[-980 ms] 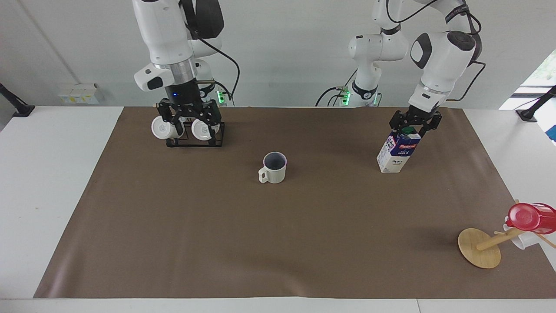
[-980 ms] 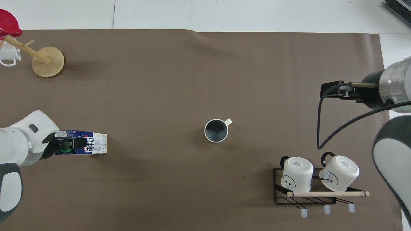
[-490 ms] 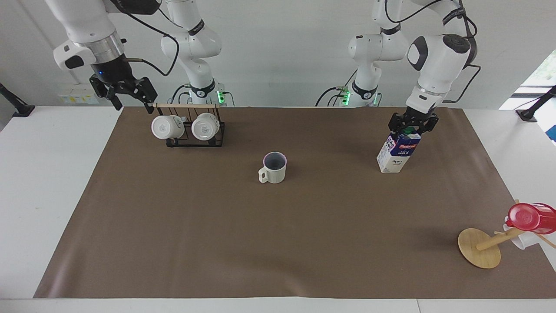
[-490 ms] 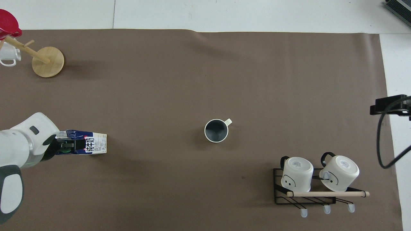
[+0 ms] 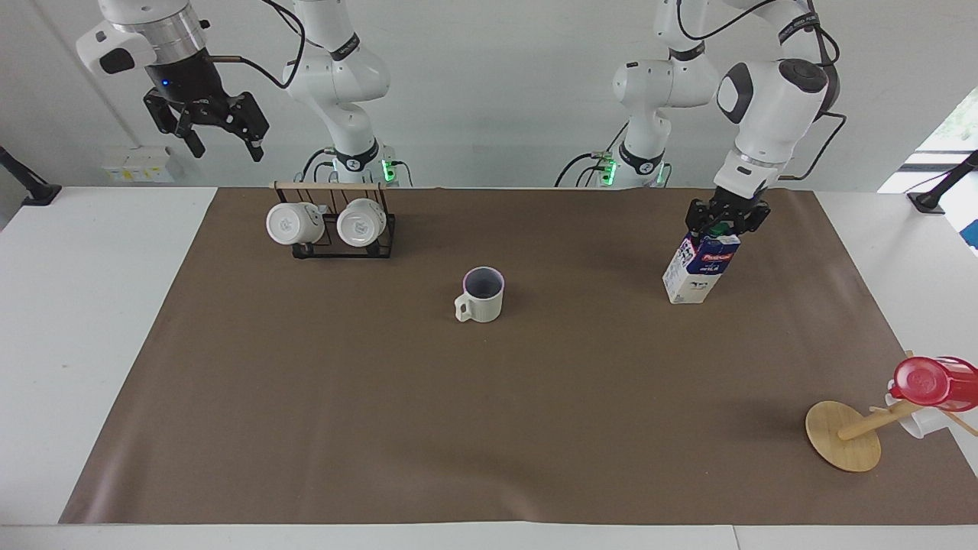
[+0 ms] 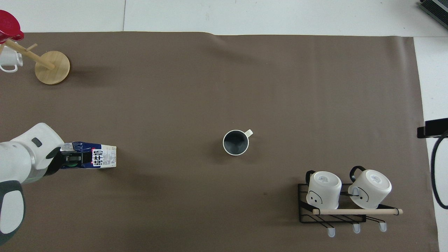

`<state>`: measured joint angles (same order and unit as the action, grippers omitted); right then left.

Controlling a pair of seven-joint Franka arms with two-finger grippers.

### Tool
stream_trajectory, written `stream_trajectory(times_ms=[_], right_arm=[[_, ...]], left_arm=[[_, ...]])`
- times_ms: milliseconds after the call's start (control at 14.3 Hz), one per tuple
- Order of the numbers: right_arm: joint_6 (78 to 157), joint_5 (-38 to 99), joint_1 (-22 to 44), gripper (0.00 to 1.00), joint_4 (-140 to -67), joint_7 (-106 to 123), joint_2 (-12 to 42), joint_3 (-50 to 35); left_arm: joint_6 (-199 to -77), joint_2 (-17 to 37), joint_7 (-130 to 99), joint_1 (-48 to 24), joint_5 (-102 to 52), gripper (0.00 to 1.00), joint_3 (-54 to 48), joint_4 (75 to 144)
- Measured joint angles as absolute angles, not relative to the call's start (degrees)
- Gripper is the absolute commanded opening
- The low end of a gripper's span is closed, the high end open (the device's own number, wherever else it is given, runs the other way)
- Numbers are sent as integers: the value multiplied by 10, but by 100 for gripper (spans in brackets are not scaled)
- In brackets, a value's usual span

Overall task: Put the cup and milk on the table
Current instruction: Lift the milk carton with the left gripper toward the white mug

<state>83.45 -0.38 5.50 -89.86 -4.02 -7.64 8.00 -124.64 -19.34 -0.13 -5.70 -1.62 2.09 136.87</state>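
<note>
The cup (image 5: 483, 294) stands upright on the brown sheet of the table (image 5: 489, 428), mid-table; it also shows in the overhead view (image 6: 236, 142). The milk (image 5: 699, 267) stands on the sheet toward the left arm's end, leaning slightly; it also shows in the overhead view (image 6: 101, 157). My left gripper (image 5: 724, 225) sits at the carton's top around the green cap, fingers spread on either side; it also shows in the overhead view (image 6: 71, 159). My right gripper (image 5: 206, 130) is open and empty, raised high past the right arm's end of the sheet.
A black wire rack (image 5: 340, 237) with two white mugs stands near the robots at the right arm's end (image 6: 343, 201). A wooden mug tree (image 5: 844, 435) with a red cup (image 5: 928, 380) stands at the left arm's end, farthest from the robots.
My right gripper has risen from over the sheet and swung out past the sheet's end. The left gripper stays at the carton's top. Cup and milk have not moved.
</note>
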Motion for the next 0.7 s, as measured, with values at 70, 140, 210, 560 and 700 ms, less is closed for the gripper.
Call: stream_trajectory(times_ms=[70,140,210,560,700], right_arm=[[834,-4,57,100,-899,-40,-76,80],[834,-4,57,100,-898,-40,-76,80],[834,-4,57,100,-897,-40,-76,80],[832,-12,57,100,-893,-35,-76,79],[831,-12,57,100,-893,-35,-77,80]], left_arm=[[-1245,-195,-1,-57,-16,65,21,1368],[-1243,-196,-1,-57,-16,62,21,1368],[-1241,-198,-1,-57,-16,61,21,1366],[-1227,-202,-1,-57,-16,56,21,1358],[-1214,-203,-2,-59,-16,55,13,1344]])
